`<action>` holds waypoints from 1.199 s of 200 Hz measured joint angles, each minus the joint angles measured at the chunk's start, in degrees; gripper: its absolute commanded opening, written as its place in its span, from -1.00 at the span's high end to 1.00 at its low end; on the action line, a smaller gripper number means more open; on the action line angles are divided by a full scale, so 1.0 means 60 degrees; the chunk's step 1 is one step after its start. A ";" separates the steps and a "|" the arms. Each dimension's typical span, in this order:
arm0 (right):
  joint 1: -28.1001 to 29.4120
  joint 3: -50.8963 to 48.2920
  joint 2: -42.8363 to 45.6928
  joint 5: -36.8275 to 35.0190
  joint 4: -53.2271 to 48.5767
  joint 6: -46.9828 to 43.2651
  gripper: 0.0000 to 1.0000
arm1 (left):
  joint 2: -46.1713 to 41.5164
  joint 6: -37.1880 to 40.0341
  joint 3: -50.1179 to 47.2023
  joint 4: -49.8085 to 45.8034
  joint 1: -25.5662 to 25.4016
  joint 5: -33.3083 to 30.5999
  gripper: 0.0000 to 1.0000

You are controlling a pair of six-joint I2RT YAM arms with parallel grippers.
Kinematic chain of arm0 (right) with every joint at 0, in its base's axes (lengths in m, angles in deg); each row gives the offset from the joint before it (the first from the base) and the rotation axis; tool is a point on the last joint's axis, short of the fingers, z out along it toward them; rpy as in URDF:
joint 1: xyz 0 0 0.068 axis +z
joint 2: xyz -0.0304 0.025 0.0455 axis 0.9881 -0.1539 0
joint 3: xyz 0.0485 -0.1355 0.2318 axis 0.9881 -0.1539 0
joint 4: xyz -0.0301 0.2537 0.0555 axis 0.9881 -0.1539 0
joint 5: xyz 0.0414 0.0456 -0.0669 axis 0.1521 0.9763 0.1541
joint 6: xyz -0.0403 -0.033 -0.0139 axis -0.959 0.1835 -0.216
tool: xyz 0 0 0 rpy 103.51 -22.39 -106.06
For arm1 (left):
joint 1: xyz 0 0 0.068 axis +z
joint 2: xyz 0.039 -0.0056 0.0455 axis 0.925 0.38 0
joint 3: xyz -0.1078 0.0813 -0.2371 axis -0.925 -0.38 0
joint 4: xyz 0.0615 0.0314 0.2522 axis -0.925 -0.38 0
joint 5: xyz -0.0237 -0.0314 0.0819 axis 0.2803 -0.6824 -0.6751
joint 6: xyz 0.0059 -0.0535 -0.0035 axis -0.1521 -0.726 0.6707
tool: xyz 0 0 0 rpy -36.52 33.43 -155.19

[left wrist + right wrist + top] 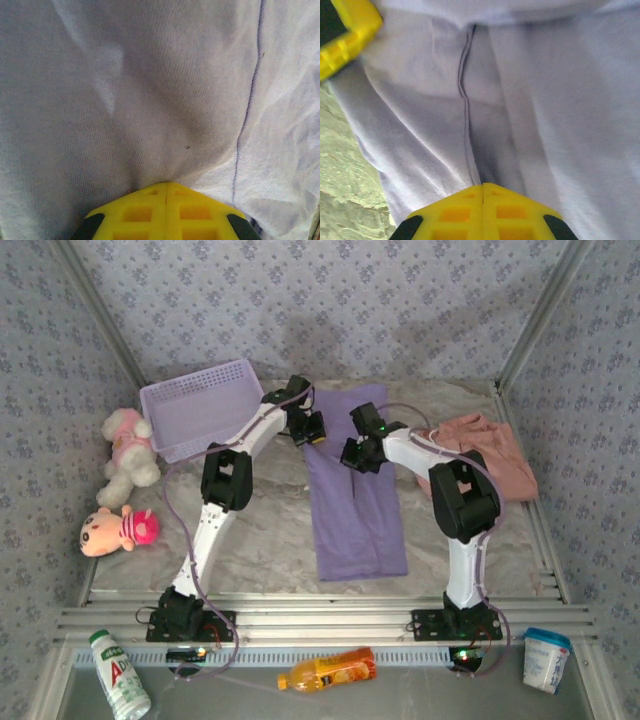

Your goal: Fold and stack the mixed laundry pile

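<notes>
The lavender T-shirt (360,530) lies as a long narrow strip down the middle of the table. My left gripper (308,433) sits at the strip's upper left edge. In the left wrist view the yellow fingers (145,210) meet at their tips, shut, with the T-shirt's cloth (150,90) puckered into them. My right gripper (362,455) rests on the strip's upper right part. Its fingers (505,212) are also shut, pinching the T-shirt (545,100) beside a seam. The salmon-pink garment (490,452) lies crumpled at the far right, untouched.
A lavender mesh basket (200,405) stands at the back left. Two plush toys (125,455) (115,530) lie along the left wall. Bottles (118,672) (328,670) and a white cup (546,658) sit on the near ledge. The left gripper's yellow finger (345,45) shows in the right wrist view.
</notes>
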 measured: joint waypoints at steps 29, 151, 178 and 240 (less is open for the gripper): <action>-0.0273 0.0022 0.0106 -0.0022 0.0055 -0.0062 0.57 | -0.0004 -0.0004 -0.0015 0.0004 0.0000 0.0004 1.00; 0.2335 -0.3209 0.3231 -0.0543 -0.0962 -0.1078 0.27 | 0.0488 -0.0106 0.0987 -0.0459 0.0149 0.0146 0.75; 0.3177 -0.3628 0.2626 -0.0645 -0.0936 -0.1147 0.27 | 0.0557 -0.0106 0.1060 -0.0452 0.0200 0.0248 0.74; 0.4557 -0.3410 0.1876 -0.1140 -0.0718 -0.1220 0.23 | 0.1177 -0.0393 0.2018 -0.0328 0.0350 0.0692 0.70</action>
